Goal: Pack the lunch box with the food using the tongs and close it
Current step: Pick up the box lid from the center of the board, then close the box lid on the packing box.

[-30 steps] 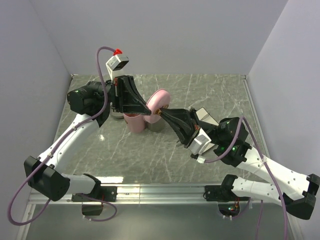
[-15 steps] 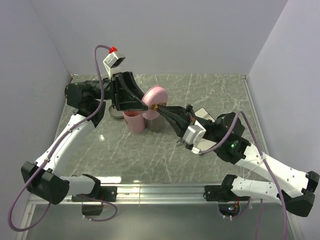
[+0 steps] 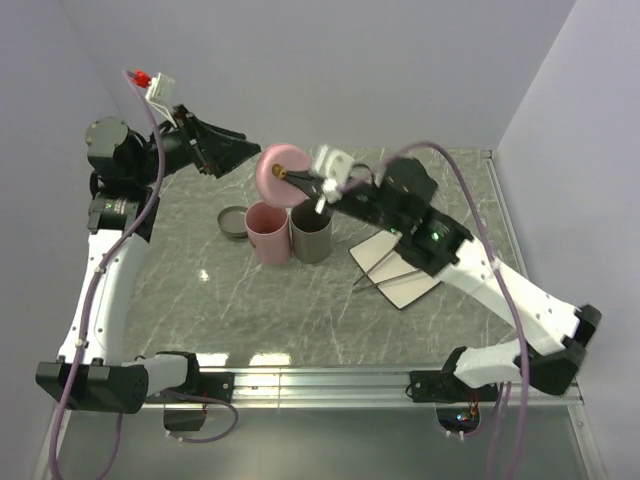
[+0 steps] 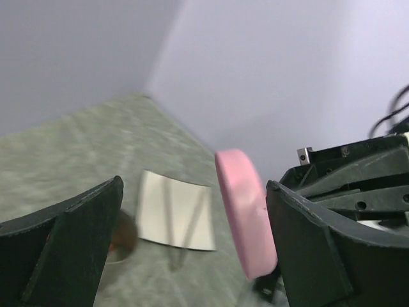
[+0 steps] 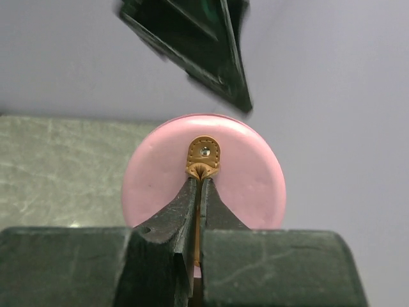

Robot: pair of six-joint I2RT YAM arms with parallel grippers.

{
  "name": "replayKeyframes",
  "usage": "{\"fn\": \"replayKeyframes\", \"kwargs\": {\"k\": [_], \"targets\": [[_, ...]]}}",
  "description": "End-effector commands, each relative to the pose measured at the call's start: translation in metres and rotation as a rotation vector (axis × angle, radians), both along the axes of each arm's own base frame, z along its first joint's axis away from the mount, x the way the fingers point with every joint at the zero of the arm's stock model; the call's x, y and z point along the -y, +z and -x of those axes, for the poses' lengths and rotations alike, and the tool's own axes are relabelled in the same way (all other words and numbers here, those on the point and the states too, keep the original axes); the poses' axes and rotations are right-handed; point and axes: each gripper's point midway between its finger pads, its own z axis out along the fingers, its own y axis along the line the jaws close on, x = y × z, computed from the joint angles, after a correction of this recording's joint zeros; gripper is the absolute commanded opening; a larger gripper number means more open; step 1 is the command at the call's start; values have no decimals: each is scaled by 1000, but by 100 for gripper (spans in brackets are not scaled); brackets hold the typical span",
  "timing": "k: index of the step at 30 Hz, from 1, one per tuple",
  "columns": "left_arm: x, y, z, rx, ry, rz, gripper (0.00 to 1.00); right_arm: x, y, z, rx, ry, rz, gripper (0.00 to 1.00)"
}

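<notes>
The lunch box stands as two open cups, one pink (image 3: 267,235) and one grey (image 3: 312,238). Its pink lid (image 3: 277,170) hangs on edge above them, also seen in the left wrist view (image 4: 243,217). My right gripper (image 3: 288,178) is shut on the lid's tan strap (image 5: 203,155). My left gripper (image 3: 238,152) is raised left of the lid and open, with nothing between its fingers (image 4: 83,243). The silver tongs (image 3: 378,272) lie on the white plate (image 3: 400,270). A blurred reddish-brown bit (image 4: 120,235) shows in a cup; the other food is hidden.
A small grey lid (image 3: 232,222) lies on the marble table left of the pink cup. The plate sits under my right forearm, right of the cups. Walls close in the back and both sides.
My left gripper has opened, let go of the lid and swung back and to the left. My right gripper has moved the lid by its strap, back and above the cups.
</notes>
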Motion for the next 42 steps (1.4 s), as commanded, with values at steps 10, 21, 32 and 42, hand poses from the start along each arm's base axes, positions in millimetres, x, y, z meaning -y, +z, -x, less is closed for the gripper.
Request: {"fn": "replayKeyframes", "kwargs": {"k": [10, 21, 32, 42], "targets": [[-133, -18, -53, -33, 759, -304, 99, -43, -112, -102, -630, -170, 259, 0], [-159, -65, -61, -244, 675, -204, 99, -75, -166, -115, -699, -188, 319, 0], [-150, -79, -55, -268, 621, -170, 99, -92, -191, -121, -703, -187, 351, 0], [-148, -93, -49, -280, 597, -170, 99, -100, -208, -133, -678, -223, 378, 0]]}}
